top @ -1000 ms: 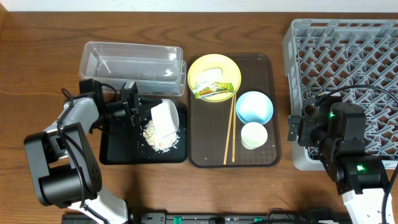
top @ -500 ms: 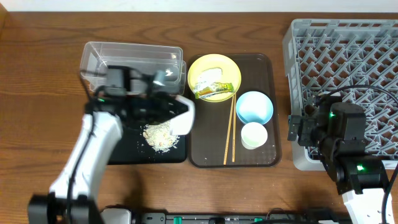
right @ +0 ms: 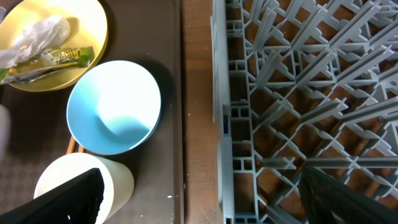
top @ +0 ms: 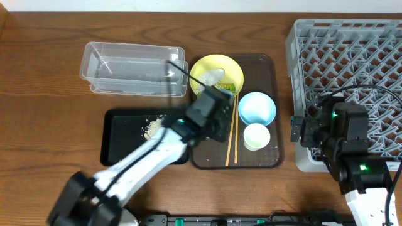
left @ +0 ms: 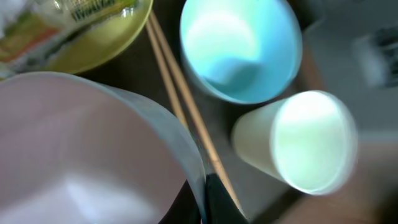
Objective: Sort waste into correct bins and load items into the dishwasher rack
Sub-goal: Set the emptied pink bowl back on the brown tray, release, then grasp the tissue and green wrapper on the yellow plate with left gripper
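Observation:
My left gripper is shut on the rim of the white bowl and holds it over the brown tray; in the overhead view the arm hides the bowl. Below it lie the chopsticks, the light blue bowl, the white cup and the yellow plate with the green-and-yellow wrapper. Whitish food scraps lie in the black tray. My right gripper is open and empty over the left edge of the grey rack.
The clear tub stands behind the black tray. The opaque brown serving tray holds the plate, bowls, cup and chopsticks. A strip of bare wood separates it from the rack.
My left arm has swung right from the black tray to over the brown tray, carrying the white bowl. The food scraps stay in the black tray. The right arm has not moved.

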Controlling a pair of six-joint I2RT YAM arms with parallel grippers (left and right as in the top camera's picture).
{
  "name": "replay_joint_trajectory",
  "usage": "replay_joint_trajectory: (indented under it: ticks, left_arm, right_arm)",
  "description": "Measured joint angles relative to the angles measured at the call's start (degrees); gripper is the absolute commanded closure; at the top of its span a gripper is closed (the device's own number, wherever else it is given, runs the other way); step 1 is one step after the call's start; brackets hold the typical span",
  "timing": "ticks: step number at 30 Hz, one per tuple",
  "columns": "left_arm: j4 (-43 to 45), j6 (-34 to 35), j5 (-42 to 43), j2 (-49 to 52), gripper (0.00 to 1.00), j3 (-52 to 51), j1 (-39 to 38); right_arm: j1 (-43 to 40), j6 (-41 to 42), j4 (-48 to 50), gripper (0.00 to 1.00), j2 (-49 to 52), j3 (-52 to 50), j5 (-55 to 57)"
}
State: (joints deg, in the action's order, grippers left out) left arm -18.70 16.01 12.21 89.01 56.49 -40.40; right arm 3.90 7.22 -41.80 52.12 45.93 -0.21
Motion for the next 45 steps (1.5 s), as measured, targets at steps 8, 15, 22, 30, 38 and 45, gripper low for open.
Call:
replay_joint_trajectory:
  ticks: [8,15,22,30,38,45]
  left_arm:
    - [0.83,-0.37,-5.11,7.3,0.93,0.0,-2.32]
    - [0.61,-0.87,-4.81,7.34,0.58,0.0,-2.4]
    - [0.22,-0.85,-3.19,4.79,0.51,0.0,-1.95]
    - [2.51,-3.89,-6.8,-1.33,0.42,4.79,6.21]
    - [2.78,-13.64,-8.13,-0.59,0.4,13.84,11.32]
    - [10.32,-20.28,-8.13,6.82,0.37,15.82,11.76]
  right_arm:
    - [0.0,0.0,0.0,0.02,0.0,0.0,0.02]
    - [0.0,0.0,0.0,0.02,0.0,0.0,0.0]
    - [-0.02,0.0,0.0,0.02,0.0,0.0,0.0]
    - [0.0,0.0,0.0,0.03,0.0,0.0,0.02]
    - [0.0,0.0,0.0,0.02,0.0,0.0,0.02]
    - [0.0,0.0,0.0,0.03,0.0,0.0,0.02]
